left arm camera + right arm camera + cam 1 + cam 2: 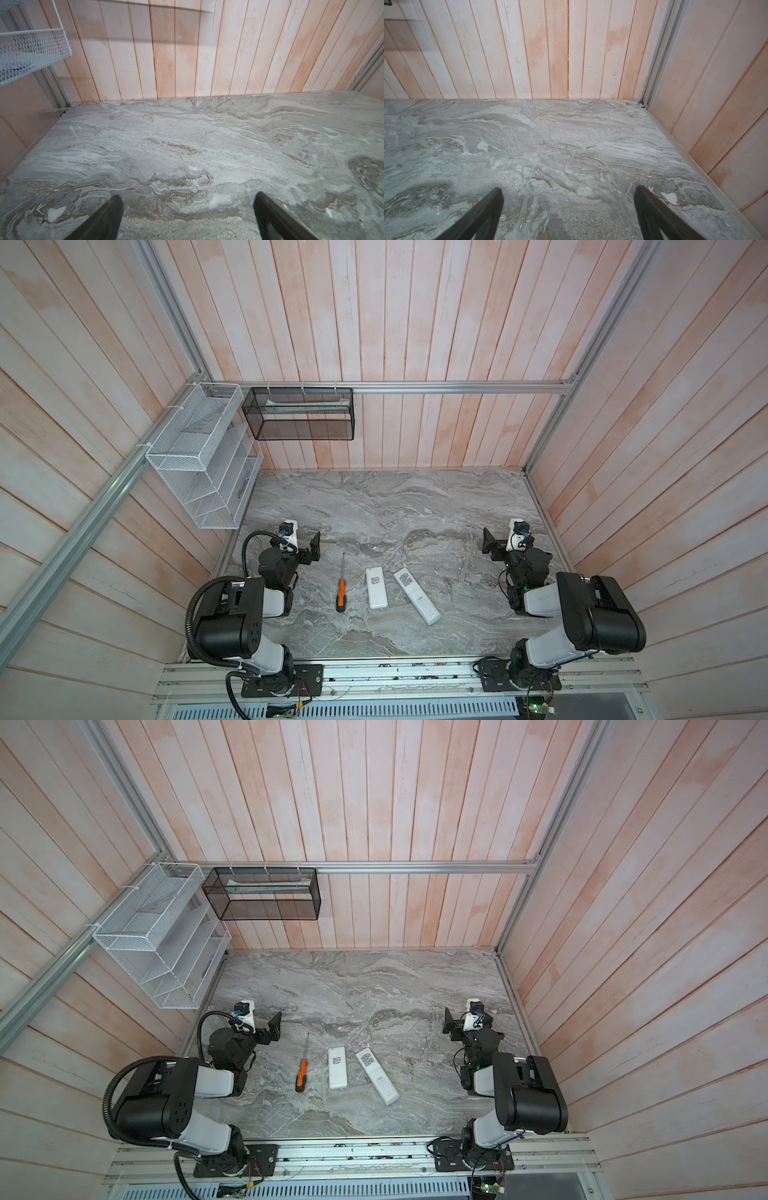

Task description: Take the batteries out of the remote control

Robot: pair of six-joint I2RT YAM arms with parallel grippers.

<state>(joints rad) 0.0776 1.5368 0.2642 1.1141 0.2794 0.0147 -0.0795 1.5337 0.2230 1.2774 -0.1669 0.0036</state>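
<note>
Screwdriver (341, 589) lies beside remotes (376, 587) (416, 596); left end effector (188, 195) and right end effector (568, 188) spread, empty.

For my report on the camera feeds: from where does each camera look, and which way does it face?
Both top views: high above the near edge, looking down on the table, screwdriver, shorter remote and longer remote; left arm and right arm show.
Left wrist: on the left arm, facing the back wall over table; open left end effector shows.
Right wrist: on the right arm, facing likewise; open right end effector shows.
Shared: wrist views both hold wall and table, no remote.
</note>
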